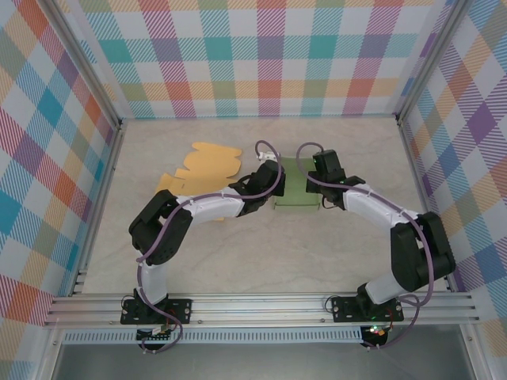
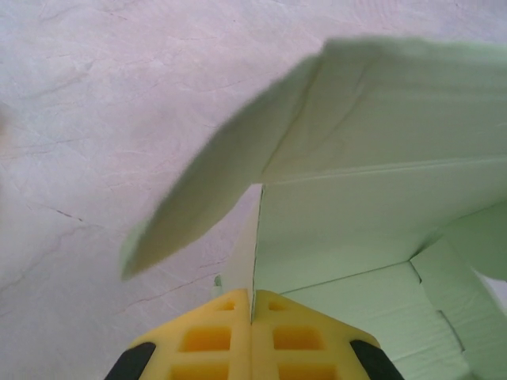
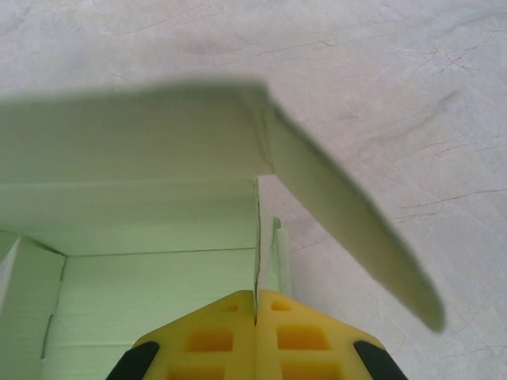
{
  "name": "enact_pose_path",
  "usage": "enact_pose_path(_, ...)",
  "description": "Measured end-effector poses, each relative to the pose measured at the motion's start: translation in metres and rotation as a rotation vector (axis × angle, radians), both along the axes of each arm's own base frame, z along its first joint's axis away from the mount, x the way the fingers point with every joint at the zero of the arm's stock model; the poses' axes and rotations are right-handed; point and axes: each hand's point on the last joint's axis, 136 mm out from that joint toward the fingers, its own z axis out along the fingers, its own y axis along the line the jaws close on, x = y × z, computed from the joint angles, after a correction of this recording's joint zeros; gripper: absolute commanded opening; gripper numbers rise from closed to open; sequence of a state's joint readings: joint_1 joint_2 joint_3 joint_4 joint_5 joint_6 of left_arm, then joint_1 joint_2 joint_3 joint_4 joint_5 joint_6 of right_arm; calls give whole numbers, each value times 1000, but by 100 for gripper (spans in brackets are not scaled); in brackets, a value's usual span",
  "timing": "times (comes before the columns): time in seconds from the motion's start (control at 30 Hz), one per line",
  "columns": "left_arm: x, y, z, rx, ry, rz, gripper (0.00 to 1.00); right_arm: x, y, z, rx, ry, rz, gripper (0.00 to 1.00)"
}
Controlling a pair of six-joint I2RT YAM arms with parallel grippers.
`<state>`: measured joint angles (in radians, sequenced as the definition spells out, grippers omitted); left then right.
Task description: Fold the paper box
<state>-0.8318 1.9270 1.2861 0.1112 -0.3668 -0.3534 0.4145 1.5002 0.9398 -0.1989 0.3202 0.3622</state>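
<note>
The light green paper box [image 1: 295, 198] sits half-formed at the middle of the table, between my two arms. My left gripper [image 1: 268, 195] is at its left side. In the left wrist view, the yellow fingers [image 2: 214, 336] of my left gripper [image 2: 253, 298] are shut on the thin upright edge of a side wall of the box [image 2: 380, 158], with a loose flap sticking out to the left. My right gripper [image 1: 322, 190] is at the box's right side. My right gripper [image 3: 256, 294] is likewise shut on the opposite wall of the box [image 3: 142, 222], and a flap hangs out to the right.
Flat orange-yellow paper cutouts [image 1: 207, 162] lie on the table behind and left of the box. Checked walls enclose the table on three sides. A metal rail [image 1: 261, 305] runs along the near edge at the arm bases.
</note>
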Motion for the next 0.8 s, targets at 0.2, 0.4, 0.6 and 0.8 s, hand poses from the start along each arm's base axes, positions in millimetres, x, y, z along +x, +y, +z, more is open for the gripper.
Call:
enact_pose_path(0.2, -2, -1, -1, -42, 13, 33, 1, -6, 1, -1, 12, -18, 8, 0)
enact_pose_path(0.4, -6, -3, -5, -68, 1, 51, 1, -12, 2, -3, 17, -31, 18, 0)
enact_pose_path(0.6, -16, 0, -18, -65, -4, 62, 1, -23, 4, -10, 20, -30, 32, 0)
enact_pose_path(0.8, -25, 4, -25, -71, -25, 69, 1, -36, 7, -20, 17, -23, 54, 0)
